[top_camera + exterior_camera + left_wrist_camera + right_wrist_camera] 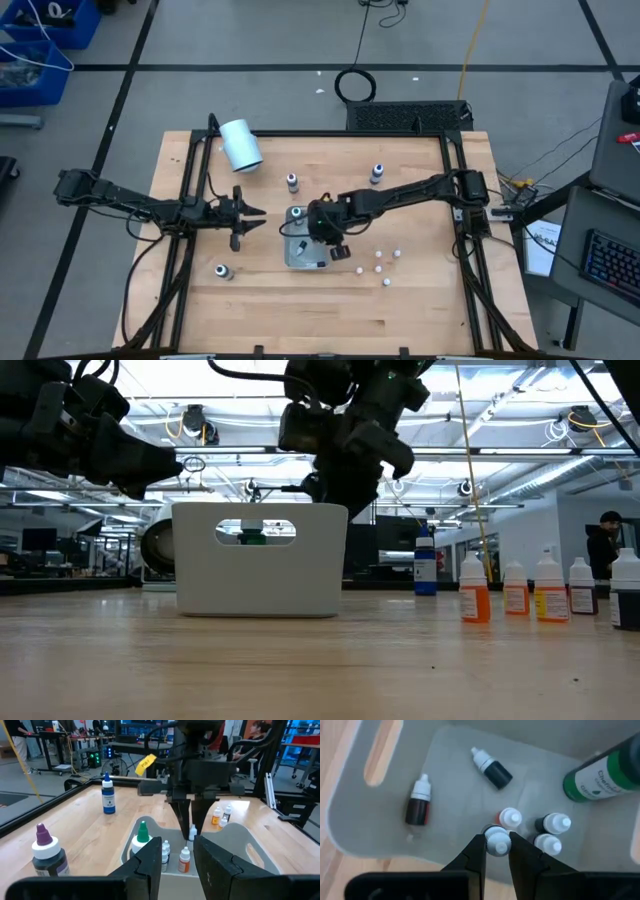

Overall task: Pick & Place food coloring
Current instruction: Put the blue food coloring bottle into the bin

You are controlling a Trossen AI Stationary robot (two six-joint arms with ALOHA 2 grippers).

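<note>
At frame centre, our right gripper (497,851) hung inside the white bin (380,827), jaws clenched on a food coloring bottle (496,840). Releasing there risked toppling upright neighbours (552,824). Left gripper (243,217) waited, jaws partly open, empty.

Only one piece of lettering can be made out. In the right wrist view, at the upper right of the frame, a green bottle (600,775) carries dark print on its white label; the first letters look like "Chef", and the rest, with the smaller line beneath it, is too blurred to read. The yellow tag (145,764) at the upper middle of the left wrist view bears dark marks that cannot be read. The labels on the bottles in the low view are too small.
</note>
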